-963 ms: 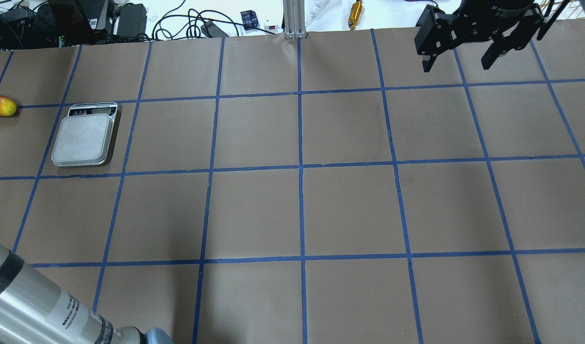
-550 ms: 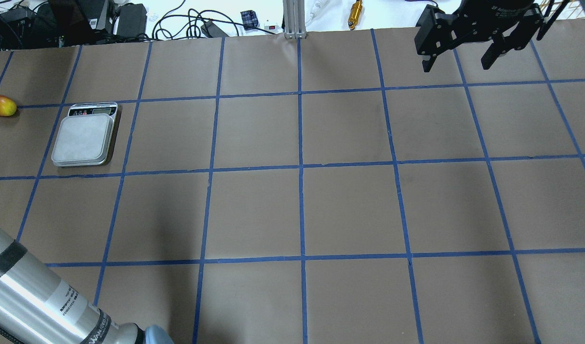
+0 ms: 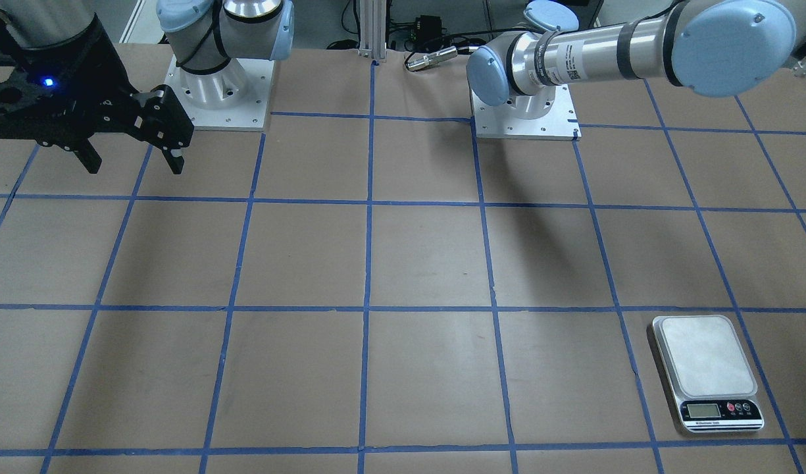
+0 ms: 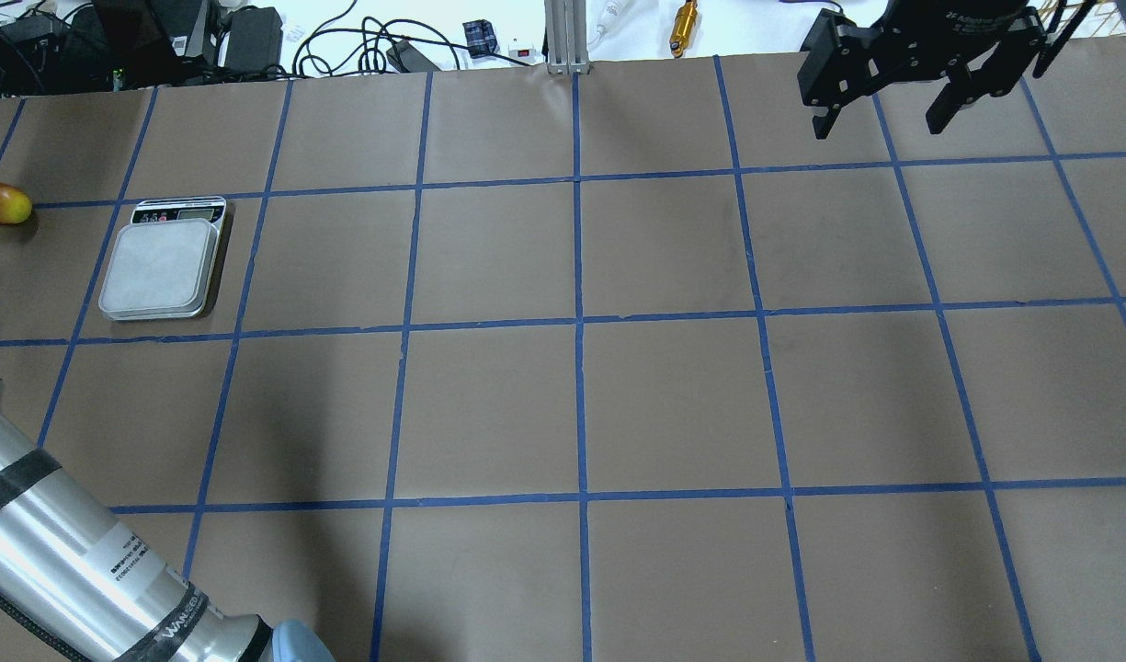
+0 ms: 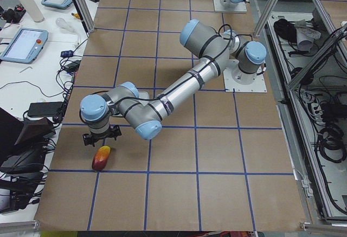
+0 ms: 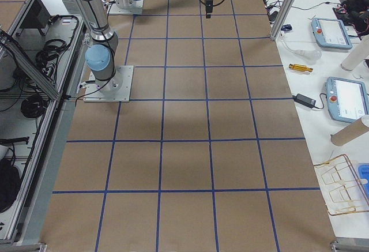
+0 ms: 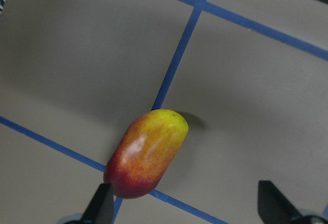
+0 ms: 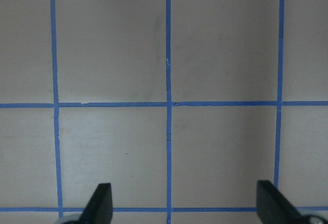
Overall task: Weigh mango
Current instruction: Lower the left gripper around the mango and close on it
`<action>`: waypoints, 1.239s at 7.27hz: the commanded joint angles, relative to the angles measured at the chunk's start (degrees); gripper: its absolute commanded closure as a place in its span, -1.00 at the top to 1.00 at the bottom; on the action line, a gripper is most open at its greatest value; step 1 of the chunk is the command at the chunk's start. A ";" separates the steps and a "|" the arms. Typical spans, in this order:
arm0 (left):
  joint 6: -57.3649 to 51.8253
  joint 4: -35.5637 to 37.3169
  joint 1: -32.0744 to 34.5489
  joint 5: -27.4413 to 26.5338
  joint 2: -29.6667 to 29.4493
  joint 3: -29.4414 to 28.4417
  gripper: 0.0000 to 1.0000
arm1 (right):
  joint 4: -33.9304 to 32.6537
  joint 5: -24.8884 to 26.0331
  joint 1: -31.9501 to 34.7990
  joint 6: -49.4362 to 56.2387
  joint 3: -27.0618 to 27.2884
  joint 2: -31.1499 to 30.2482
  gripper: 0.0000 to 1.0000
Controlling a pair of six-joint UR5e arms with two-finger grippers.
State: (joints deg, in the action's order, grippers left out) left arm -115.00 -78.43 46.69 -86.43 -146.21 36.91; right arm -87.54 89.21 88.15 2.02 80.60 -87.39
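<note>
The mango, yellow at one end and red at the other, lies on the brown paper across a blue tape line. It shows at the overhead view's far left edge and in the exterior left view. My left gripper is open and hovers above it, with the mango near the left fingertip. The gripper hangs just over the fruit in the exterior left view. The scale, a silver plate with a display, stands empty beside the mango. My right gripper is open and empty, high over the far right.
The mango lies near the table's left end. Cables and black devices sit beyond the far edge, and tablets on the side bench. My left arm's silver tube crosses the near left corner.
My left arm's tube has swung further left and up in the overhead view, and its shadow now darkens the mango. The mango, scale and right gripper have not moved.
</note>
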 commanded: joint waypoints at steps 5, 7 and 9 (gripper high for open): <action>-13.13 3.02 -1.52 1.52 -10.76 -9.49 0.97 | 0.00 0.00 0.00 0.00 0.00 0.03 1.00; -18.75 4.25 -1.52 2.83 -12.08 -9.75 0.97 | 0.00 0.00 0.00 0.00 0.00 -0.06 1.00; -20.61 4.34 -1.52 4.07 -12.70 -9.84 0.97 | 0.00 0.00 0.00 0.00 0.00 0.03 1.00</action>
State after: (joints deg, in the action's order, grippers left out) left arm -134.24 -74.18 45.18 -82.93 -158.40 27.14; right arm -87.54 89.21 88.15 2.02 80.60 -87.39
